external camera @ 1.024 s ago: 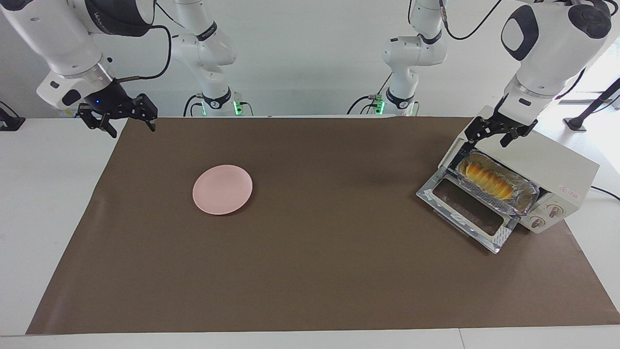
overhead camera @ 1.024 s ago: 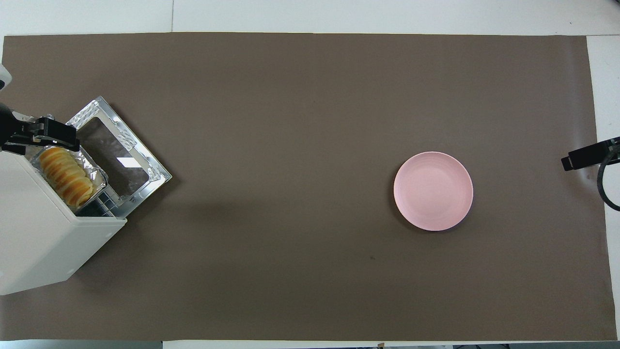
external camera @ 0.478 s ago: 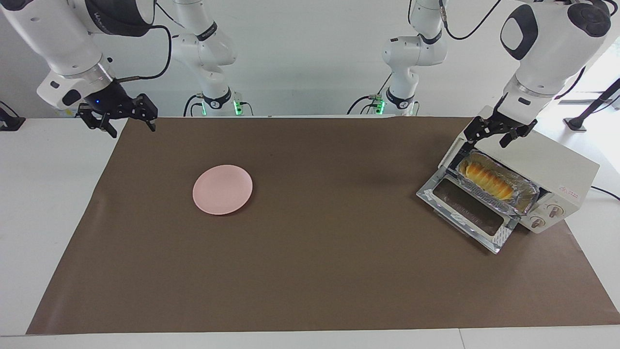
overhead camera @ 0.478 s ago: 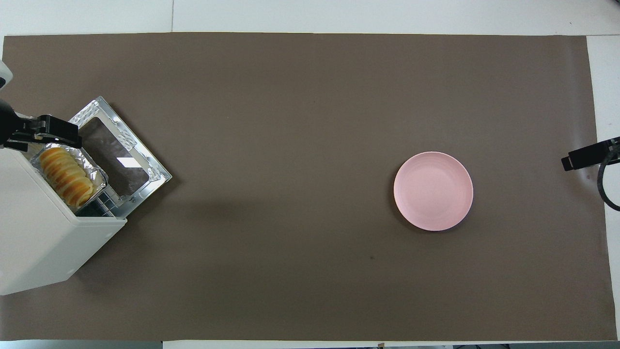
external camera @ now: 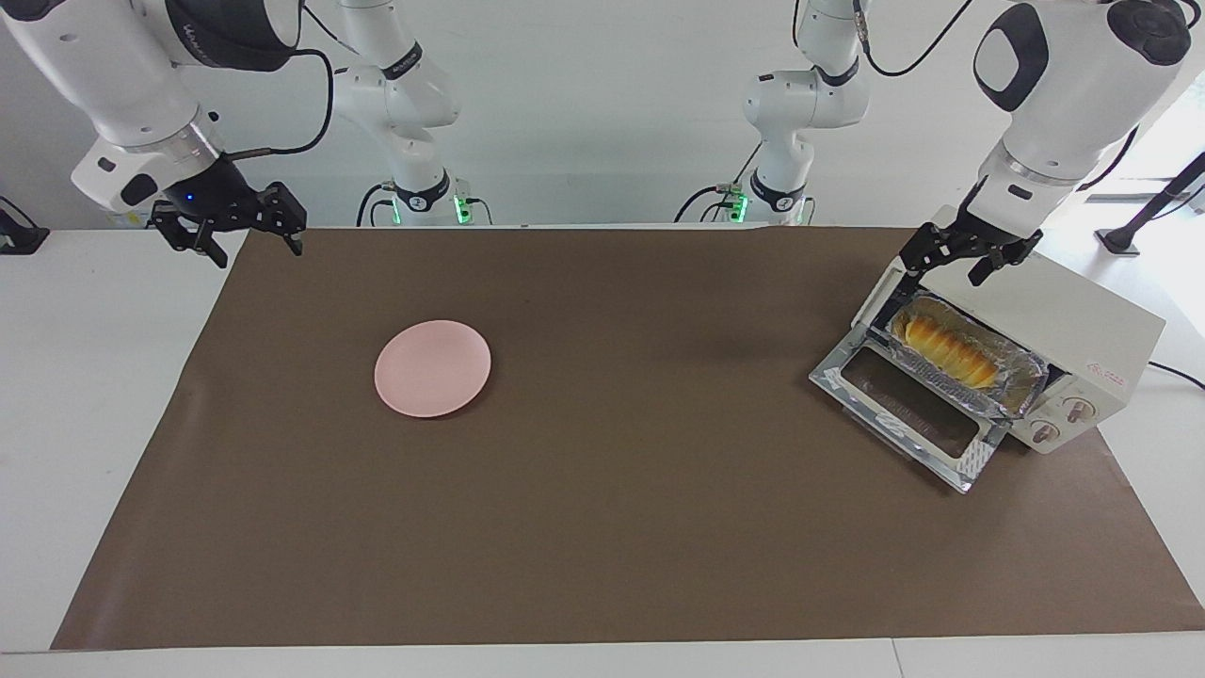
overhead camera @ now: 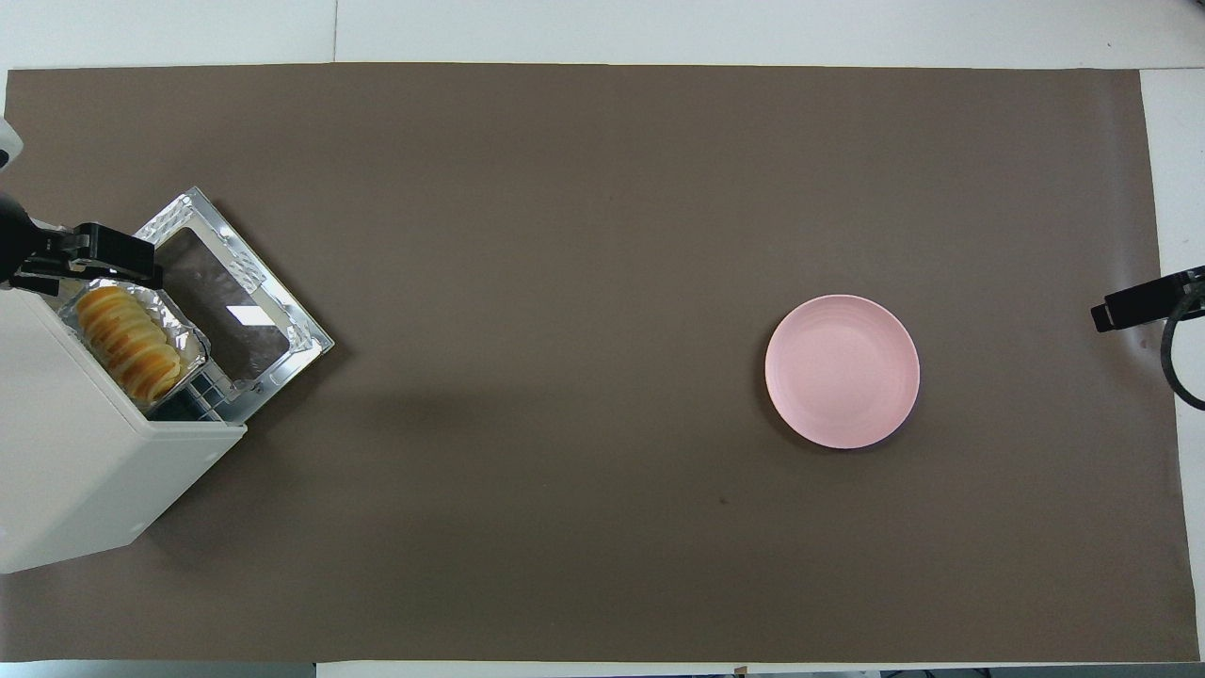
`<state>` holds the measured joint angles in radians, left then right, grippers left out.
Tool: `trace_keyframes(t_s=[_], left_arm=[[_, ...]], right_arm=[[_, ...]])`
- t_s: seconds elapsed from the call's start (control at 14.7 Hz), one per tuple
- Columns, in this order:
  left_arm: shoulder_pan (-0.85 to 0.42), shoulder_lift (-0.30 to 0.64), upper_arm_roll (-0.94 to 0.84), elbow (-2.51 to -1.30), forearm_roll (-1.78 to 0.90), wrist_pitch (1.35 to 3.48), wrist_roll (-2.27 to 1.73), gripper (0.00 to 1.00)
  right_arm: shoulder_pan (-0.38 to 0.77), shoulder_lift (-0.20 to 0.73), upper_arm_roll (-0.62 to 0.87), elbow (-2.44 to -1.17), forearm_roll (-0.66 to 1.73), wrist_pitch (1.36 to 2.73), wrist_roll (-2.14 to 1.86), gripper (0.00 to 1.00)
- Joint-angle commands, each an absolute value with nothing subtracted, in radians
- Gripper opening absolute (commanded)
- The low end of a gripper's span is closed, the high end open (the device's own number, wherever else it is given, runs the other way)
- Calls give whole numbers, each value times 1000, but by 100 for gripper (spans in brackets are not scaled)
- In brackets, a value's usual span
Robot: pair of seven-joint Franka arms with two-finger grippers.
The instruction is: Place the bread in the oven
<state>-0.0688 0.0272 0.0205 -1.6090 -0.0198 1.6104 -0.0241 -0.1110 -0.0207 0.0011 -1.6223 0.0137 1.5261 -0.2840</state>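
Left gripper [external camera: 953,263] hangs at the upper right of the facing view, over the top edge of the oven [external camera: 1064,320], its 2 fingers spread apart with nothing between them. In the overhead view it shows at the left edge of the frame [overhead camera: 94,264], above the end of the foil tray [overhead camera: 184,330]. It touches neither the tray nor the bread.

Right gripper [external camera: 247,237] is at the upper left of the facing view, raised over the edge of the brown mat [external camera: 602,527], jaws open and empty; this arm waits. Only its dark tip shows in the overhead view, at the right edge of the frame [overhead camera: 1134,306].

At the right of the facing view the oven stands on the mat with its glass door [external camera: 908,410] dropped flat open. The bread [external camera: 946,348] lies in the crinkled silver foil tray, which sits in the oven's mouth with part of it sticking out over the door hinge. In the overhead view the bread [overhead camera: 127,341] is at the left, just beyond the edge of the oven's white top.

One pink plate [external camera: 433,367] lies bare left of centre in the facing view, well apart from the oven.
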Motion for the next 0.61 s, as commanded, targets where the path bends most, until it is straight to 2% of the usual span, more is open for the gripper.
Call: trace_keyframes(t_s=[0.0,0.55], left_arm=[[-58,25,12,-1597,-35,1566,-14,100],[-58,21,12,-1601,-34,1551,-14,100]], right_arm=[[-123,-41,12,-1640,11,1514,-279,100],[-123,-41,12,-1640,11,1514,-278,100]])
